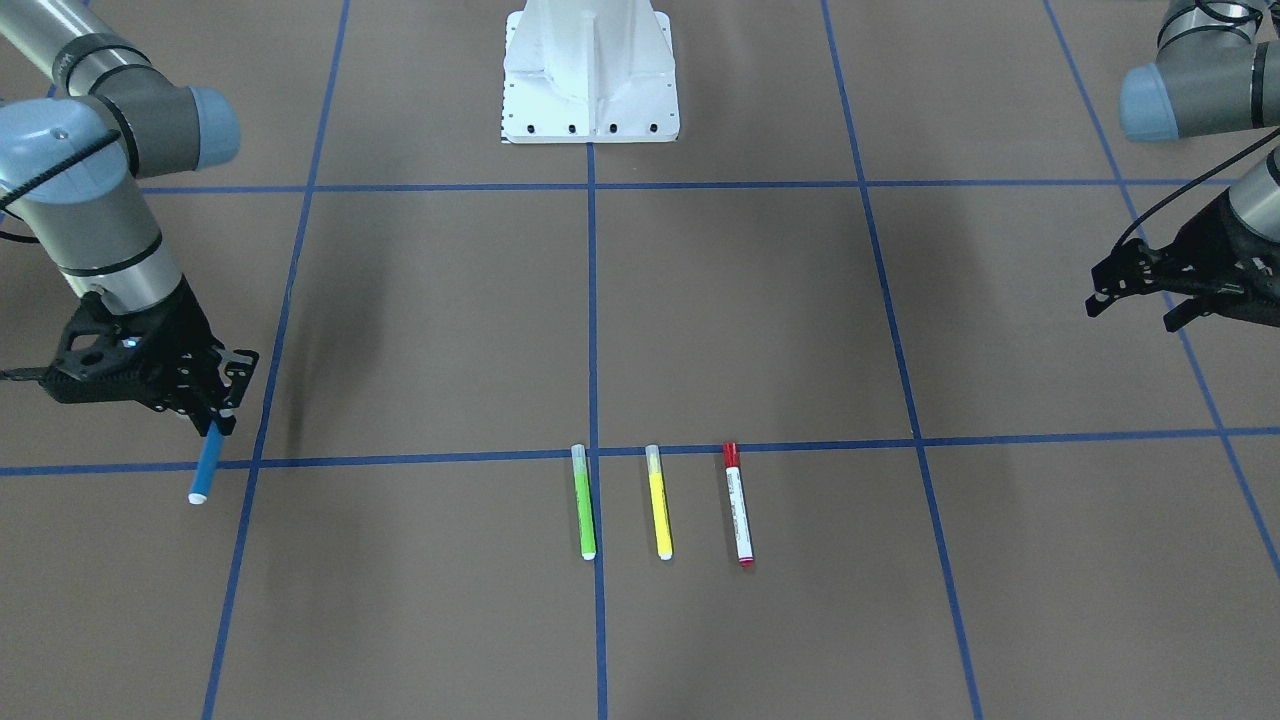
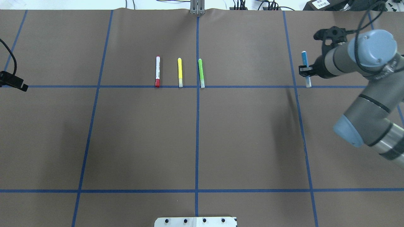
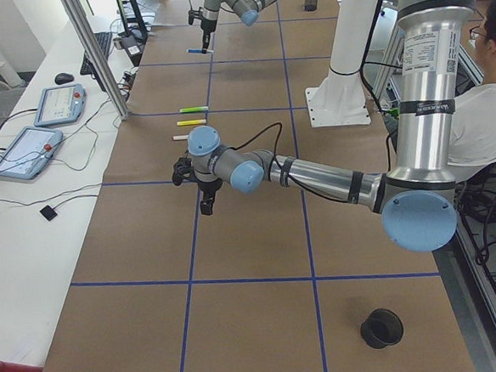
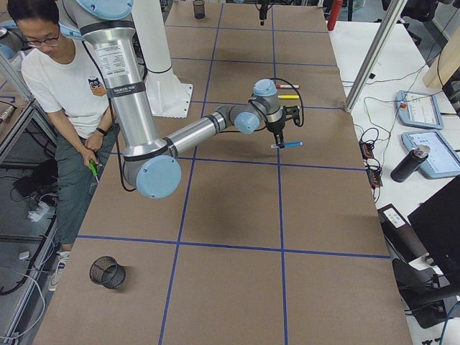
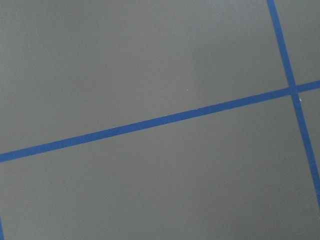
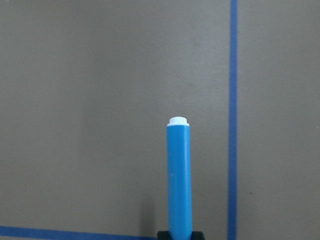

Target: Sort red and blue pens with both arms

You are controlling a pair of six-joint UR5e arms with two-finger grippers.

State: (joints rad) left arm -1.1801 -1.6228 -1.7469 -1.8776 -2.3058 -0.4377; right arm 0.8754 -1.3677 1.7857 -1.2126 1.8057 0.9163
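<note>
Blue pen [image 1: 205, 468] is clamped in the right hand [image 1: 215, 428], poking out below it, seemingly mid-carry. Left hand [image 1: 1135, 308] is spread apart, red pen [image 1: 738, 505] lying well off to its side; that grab looks next.

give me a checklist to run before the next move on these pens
1. right gripper shut on the blue pen: ok
2. blue pen clear of the table: ok
3. left gripper open and empty: ok
4. red pen lying free, nothing on it: ok
5. green marker and yellow marker apart from the red pen: ok
</note>
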